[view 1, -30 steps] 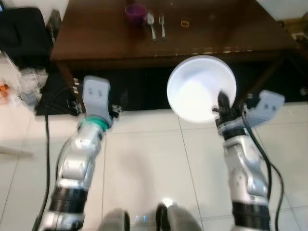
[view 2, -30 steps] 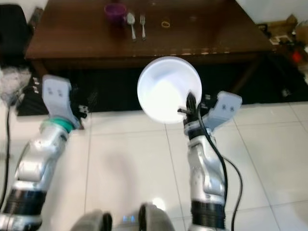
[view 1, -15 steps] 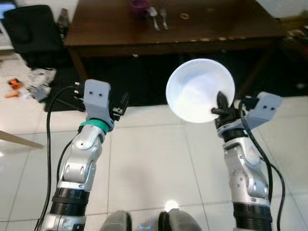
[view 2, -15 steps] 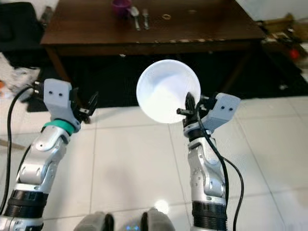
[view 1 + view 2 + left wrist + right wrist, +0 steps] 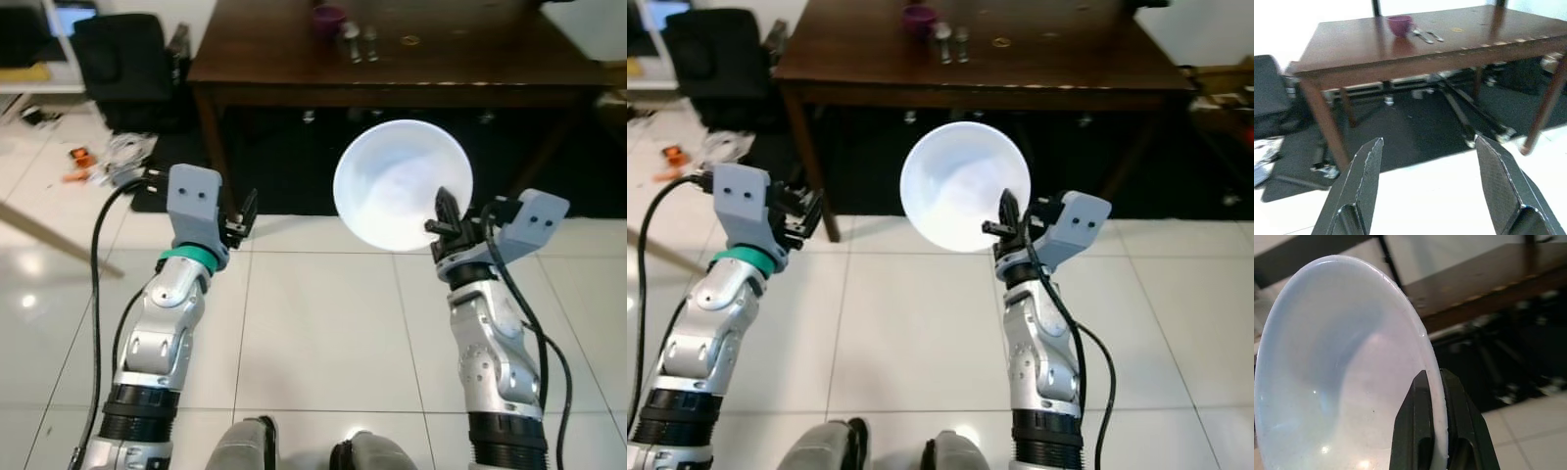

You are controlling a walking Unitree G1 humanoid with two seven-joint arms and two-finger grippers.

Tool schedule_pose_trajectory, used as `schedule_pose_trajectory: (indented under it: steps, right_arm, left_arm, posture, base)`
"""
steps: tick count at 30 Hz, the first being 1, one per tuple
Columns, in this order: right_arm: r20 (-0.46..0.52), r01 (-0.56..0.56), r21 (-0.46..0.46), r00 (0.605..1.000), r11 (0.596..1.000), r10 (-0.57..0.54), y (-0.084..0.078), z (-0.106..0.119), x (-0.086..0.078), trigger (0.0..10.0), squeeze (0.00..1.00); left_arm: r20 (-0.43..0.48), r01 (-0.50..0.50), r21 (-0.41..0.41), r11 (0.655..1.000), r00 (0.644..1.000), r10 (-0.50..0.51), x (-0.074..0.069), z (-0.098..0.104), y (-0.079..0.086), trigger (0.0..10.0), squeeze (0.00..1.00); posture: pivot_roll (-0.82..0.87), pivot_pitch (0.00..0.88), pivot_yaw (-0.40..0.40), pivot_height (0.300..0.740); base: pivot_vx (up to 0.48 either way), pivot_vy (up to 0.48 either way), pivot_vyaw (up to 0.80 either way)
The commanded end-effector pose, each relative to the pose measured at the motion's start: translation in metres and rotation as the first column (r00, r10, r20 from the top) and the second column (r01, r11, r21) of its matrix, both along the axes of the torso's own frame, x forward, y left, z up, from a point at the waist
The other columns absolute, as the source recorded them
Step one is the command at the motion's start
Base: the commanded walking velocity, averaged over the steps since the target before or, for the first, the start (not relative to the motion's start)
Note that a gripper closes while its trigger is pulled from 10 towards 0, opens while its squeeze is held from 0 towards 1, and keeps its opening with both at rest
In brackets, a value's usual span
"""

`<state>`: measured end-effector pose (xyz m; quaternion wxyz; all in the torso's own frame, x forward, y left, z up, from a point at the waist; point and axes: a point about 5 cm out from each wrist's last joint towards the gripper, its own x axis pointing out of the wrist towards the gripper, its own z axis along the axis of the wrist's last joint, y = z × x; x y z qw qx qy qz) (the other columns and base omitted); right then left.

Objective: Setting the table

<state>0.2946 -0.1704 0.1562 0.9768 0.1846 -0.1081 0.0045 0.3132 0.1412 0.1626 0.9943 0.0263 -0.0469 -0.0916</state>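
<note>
A white bowl (image 5: pixel 397 181) is held up on edge in front of me, its hollow facing the camera. My right gripper (image 5: pixel 443 208) is shut on the bowl's rim (image 5: pixel 1437 396), one finger on each side. My left gripper (image 5: pixel 1425 147) is raised at my left with its fingers (image 5: pixel 1364 171) spread open and nothing between them. Ahead stands a dark brown wooden table (image 5: pixel 265 49). On its far part sit a purple cup (image 5: pixel 328 16), a spoon (image 5: pixel 352 39), a fork (image 5: pixel 370 39) and a small yellow ring (image 5: pixel 409 40).
A black office chair (image 5: pixel 122 69) stands left of the table, with loose clutter (image 5: pixel 108 157) on the floor beside it. A dark mat (image 5: pixel 284 166) and table legs (image 5: pixel 1327 132) lie under the table. White tiled floor (image 5: pixel 323 323) spreads between me and the table.
The camera has pulled back and tilted, so the table now sits farther up the picture and the chair shows. Both grippers keep their pose, the bowl still gripped in the right.
</note>
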Motion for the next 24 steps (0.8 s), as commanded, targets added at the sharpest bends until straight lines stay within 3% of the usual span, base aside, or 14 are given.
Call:
schedule_pose_trajectory:
  steps: [1, 14, 24]
  right_arm:
    - [-0.008, 0.0, 0.013, 1.0, 1.0, 0.0, 0.0011, -0.0016, 0.0005, 10.0, 0.0]
    - [-0.011, 0.0, 0.009, 1.0, 1.0, 0.0, 0.0005, -0.002, 0.0011, 10.0, 0.0]
    - [-0.008, 0.002, -0.012, 1.0, 1.0, -0.002, 0.0016, -0.0011, 0.0027, 10.0, 0.0]
  left_arm:
    - [-0.023, 0.004, 0.01, 1.0, 1.0, -0.004, -0.0006, -0.0041, -0.0006, 10.0, 0.0]
    - [-0.011, -0.016, 0.017, 1.0, 1.0, 0.016, 0.0004, -0.0031, 0.0007, 10.0, 0.0]
    - [-0.013, -0.016, 0.02, 1.0, 1.0, 0.016, 0.0006, -0.0033, 0.0004, 10.0, 0.0]
  posture:
    - [0.04, 0.035, 0.049, 0.74]
    - [0.04, 0.036, 0.047, 0.74]
    - [0.04, 0.039, 0.045, 0.74]
  base:
    - [0.0, 0.0, 0.0]
    - [0.0, 0.0, 0.0]
    - [0.0, 0.0, 0.79]
